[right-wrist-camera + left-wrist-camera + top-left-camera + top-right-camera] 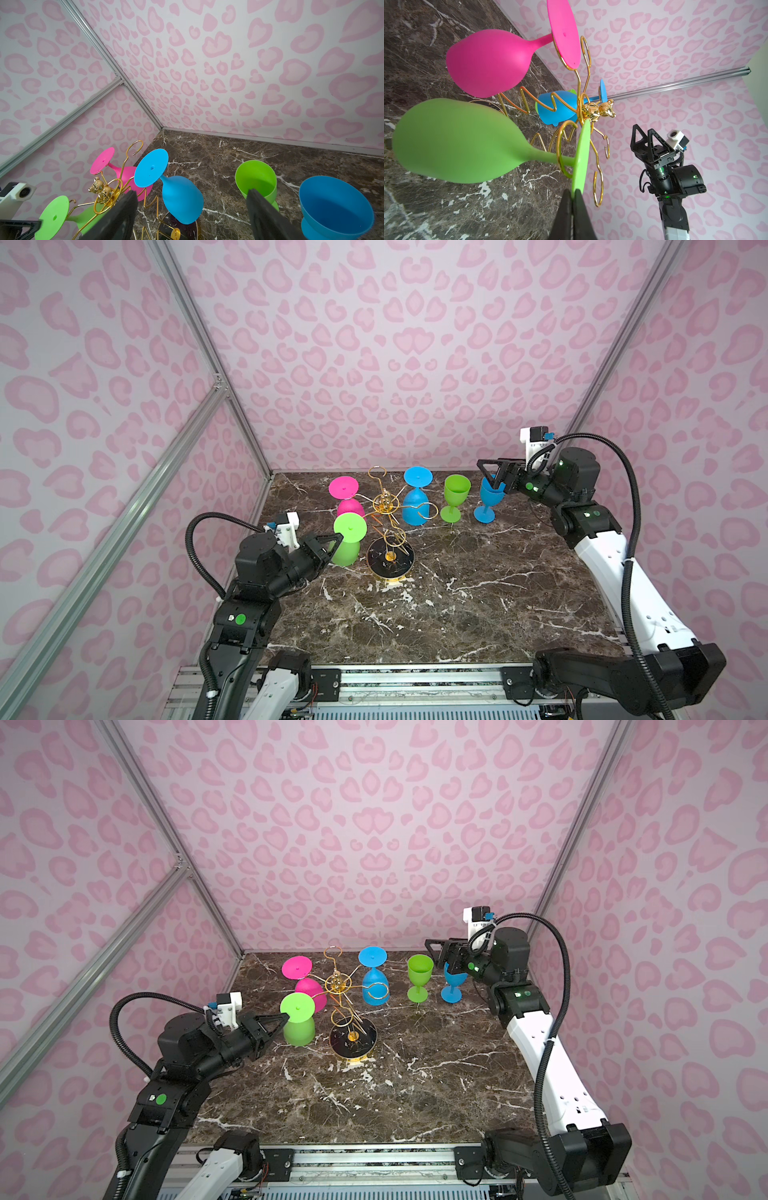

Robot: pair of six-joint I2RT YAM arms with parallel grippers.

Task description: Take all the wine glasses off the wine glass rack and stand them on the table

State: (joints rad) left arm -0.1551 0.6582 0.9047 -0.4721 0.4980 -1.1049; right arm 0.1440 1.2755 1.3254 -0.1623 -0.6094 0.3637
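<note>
Marble (457, 605) — level left pincer (573, 192) apparently nips green glass (456, 141).

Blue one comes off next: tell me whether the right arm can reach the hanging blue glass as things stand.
Probably yes. The hanging blue glass is on the side of the rack facing the open right gripper. The upright green glass stands between them, so reach above it.

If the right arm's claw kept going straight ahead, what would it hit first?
Likely the hanging blue glass on the rack, framed between the right gripper's open fingers; one finger may clip the upright green glass first. Depth is unclear.
</note>
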